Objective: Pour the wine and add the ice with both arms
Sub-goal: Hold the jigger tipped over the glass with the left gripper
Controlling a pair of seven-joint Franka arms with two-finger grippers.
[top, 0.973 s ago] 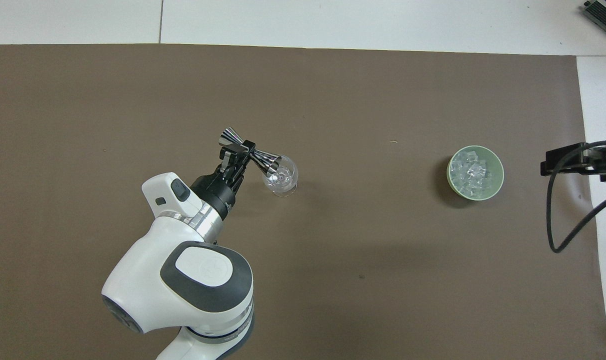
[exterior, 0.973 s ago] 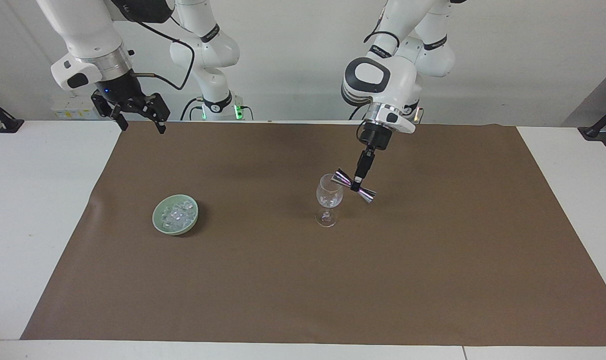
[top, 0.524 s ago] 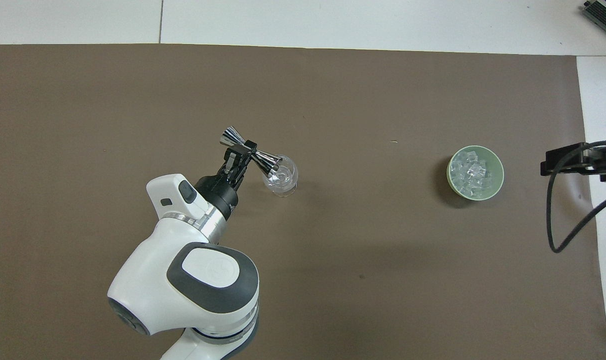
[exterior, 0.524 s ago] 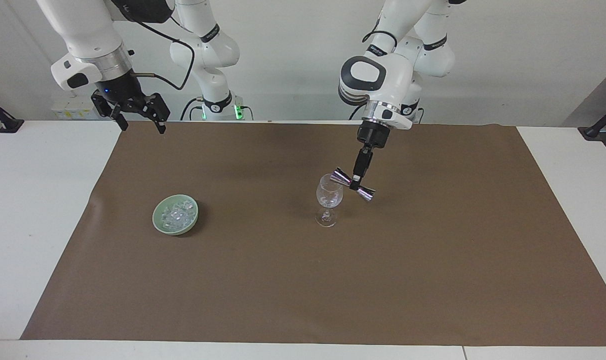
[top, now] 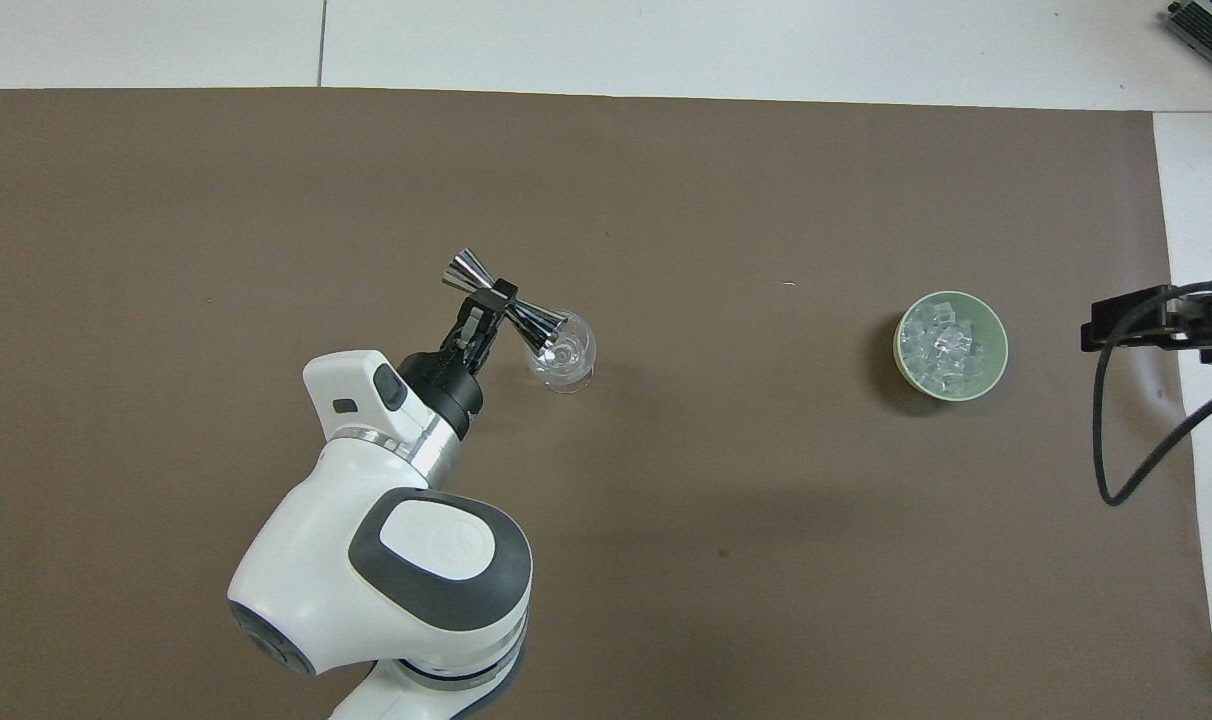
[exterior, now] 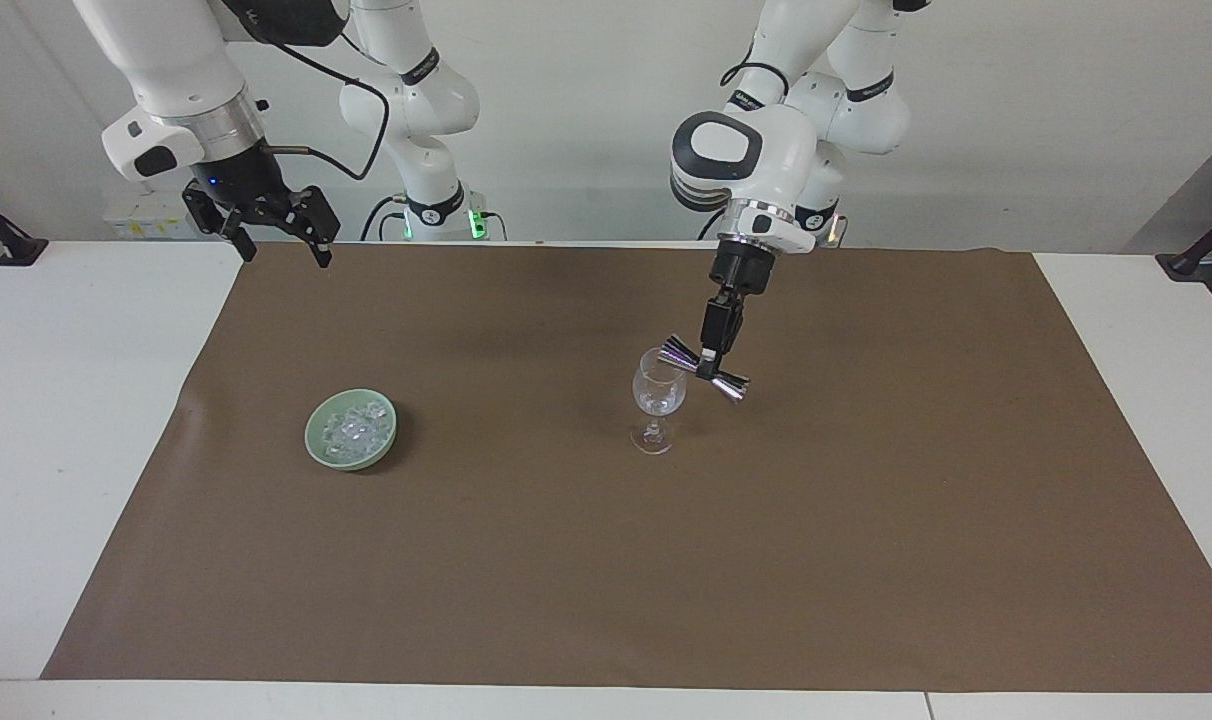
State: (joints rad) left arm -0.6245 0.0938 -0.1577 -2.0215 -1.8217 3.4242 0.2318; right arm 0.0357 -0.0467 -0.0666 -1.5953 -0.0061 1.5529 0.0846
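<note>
Facing view shows the brown mat (exterior: 606, 560) covering most of the white table (exterior: 56, 420), with wide bare mat on every side of the few things on it. The glass (exterior: 658, 398) stands near the mat's middle. The bowl (exterior: 351, 430) sits well apart from it, toward the right arm's end, and the ice (exterior: 354, 428) lies heaped inside. The left gripper (exterior: 709, 372) hangs just beside the glass rim, its jaws closed on the waist of a steel jigger (exterior: 707, 368). The jigger is tilted, one cup over the mouth of the glass. The right gripper (exterior: 271, 232) waits high over the mat's side edge at the bowl's end, jaws spread and holding nothing.

Only this view shows the height of both grippers and the glass stem and foot. The overhead view looks down into the glass (top: 562, 352) and shows the jigger (top: 506, 310) cup overlapping its rim, and the ice (top: 944, 347) as separate chunks filling the bowl (top: 951, 346). There the right gripper (top: 1161, 322) is cut off at the frame edge, and the left arm's body hides the mat beneath it. Whether any liquid is in the glass is hard to tell.
</note>
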